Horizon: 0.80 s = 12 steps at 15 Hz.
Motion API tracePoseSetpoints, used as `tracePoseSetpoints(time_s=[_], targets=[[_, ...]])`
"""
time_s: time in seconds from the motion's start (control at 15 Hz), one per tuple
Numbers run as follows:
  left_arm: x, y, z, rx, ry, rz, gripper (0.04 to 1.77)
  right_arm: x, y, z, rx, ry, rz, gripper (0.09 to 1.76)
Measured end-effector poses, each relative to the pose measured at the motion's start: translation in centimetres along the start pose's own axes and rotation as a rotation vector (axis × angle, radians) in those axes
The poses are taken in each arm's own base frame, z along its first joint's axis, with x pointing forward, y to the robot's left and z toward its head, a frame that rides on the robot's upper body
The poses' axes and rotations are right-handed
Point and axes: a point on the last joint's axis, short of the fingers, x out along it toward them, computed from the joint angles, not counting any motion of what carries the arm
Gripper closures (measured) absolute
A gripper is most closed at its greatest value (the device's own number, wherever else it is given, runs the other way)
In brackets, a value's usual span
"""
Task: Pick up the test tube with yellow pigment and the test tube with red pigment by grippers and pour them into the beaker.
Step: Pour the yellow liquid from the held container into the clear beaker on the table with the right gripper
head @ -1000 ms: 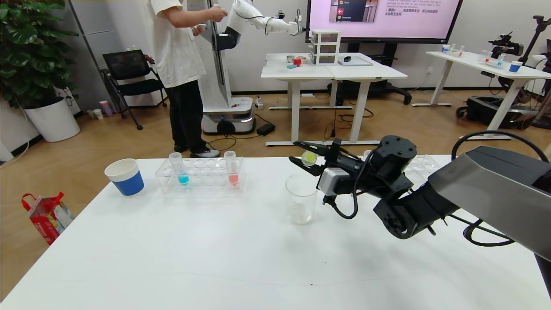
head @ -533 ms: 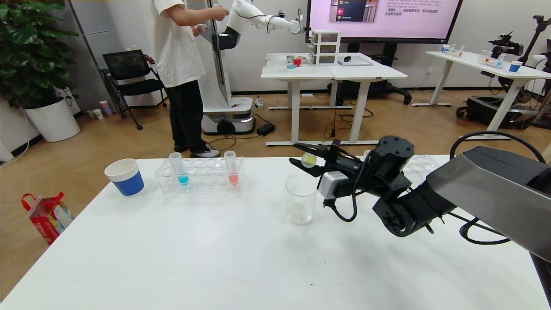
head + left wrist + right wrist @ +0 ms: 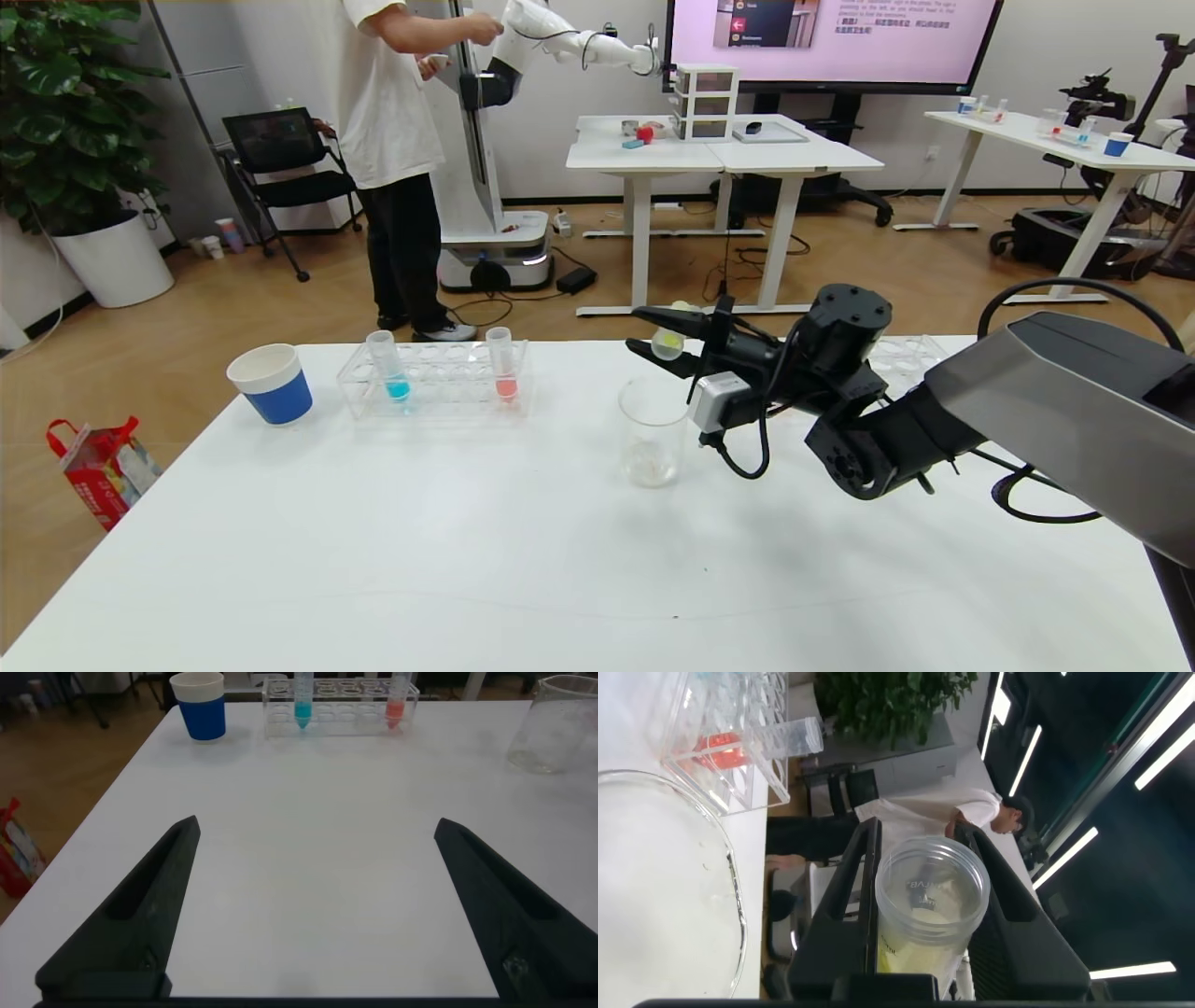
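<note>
My right gripper (image 3: 665, 342) is shut on the test tube with yellow pigment (image 3: 668, 342) and holds it tipped on its side above and just right of the beaker (image 3: 652, 431). In the right wrist view the tube (image 3: 929, 905) sits between the black fingers (image 3: 845, 905), open mouth toward the camera, with the beaker rim (image 3: 729, 887) beside it. A test tube with red pigment (image 3: 503, 364) stands in the clear rack (image 3: 434, 378), also seen in the left wrist view (image 3: 397, 700). My left gripper (image 3: 313, 849) is open and empty above the bare table.
A blue-liquid tube (image 3: 390, 366) stands in the rack's left part. A blue-and-white paper cup (image 3: 271, 383) stands left of the rack. A second clear rack (image 3: 910, 355) lies behind my right arm. A person and another robot stand beyond the table.
My right gripper has stayed at about the same height with the yellow tube and turned it further on its side over the beaker. The left gripper view has no earlier frame.
</note>
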Motion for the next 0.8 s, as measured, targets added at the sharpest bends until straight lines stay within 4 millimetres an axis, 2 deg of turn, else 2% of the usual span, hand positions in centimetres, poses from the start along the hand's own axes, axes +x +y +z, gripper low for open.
tracePoseSetpoints(time_s=[0.8], targets=[[0.0, 0.0, 0.0, 0.0, 0.0, 0.0, 0.06, 0.35, -0.04, -0.73, -0.113, 0.01, 0.025, 1.32]])
